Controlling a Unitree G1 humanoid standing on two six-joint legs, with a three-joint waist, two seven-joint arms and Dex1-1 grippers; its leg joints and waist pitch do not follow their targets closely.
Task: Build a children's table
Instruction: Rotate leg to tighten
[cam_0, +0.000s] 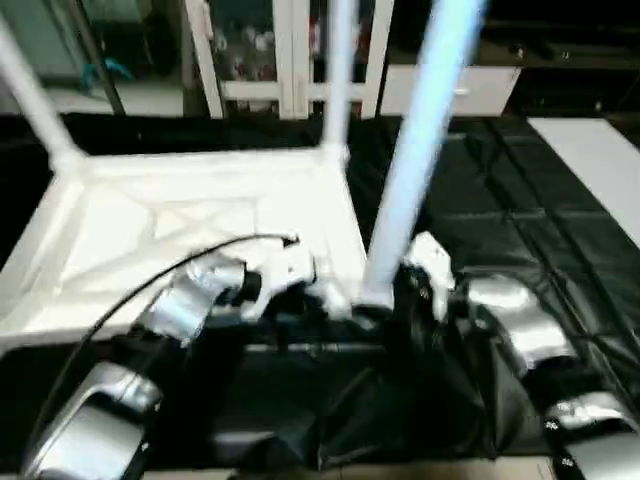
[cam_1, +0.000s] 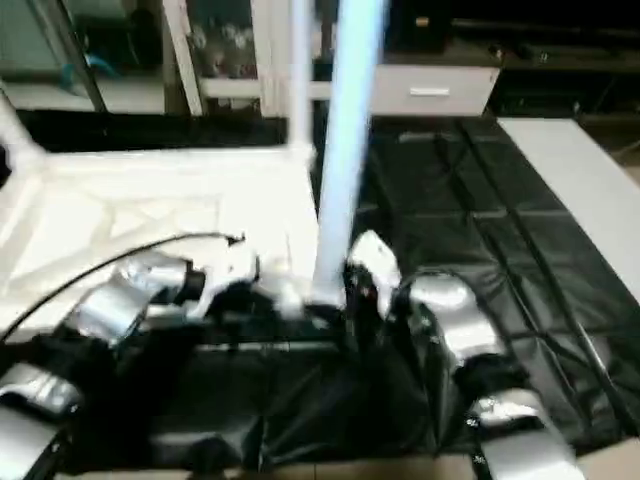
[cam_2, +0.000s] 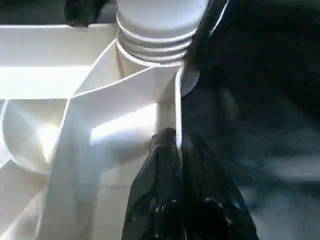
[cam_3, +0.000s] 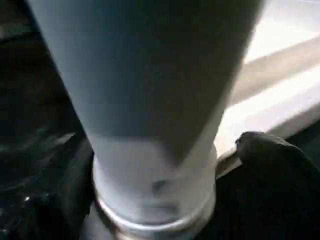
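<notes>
Nearest, left gripper (cam_2: 175, 150) clenched shut, fingertips against the edge of the table top (cam_0: 180, 230) beside the near corner socket. Right gripper (cam_3: 165, 165) spread wide around the base of the near leg (cam_0: 420, 140), seemingly without squeezing it. Upside down on the black-draped worktable (cam_0: 520, 220), ribbed underside up. Farther back, two more legs (cam_0: 338, 70) upright.

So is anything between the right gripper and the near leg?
Nothing visible. The right gripper straddles the near leg just above its corner socket, one finger either side.
</notes>
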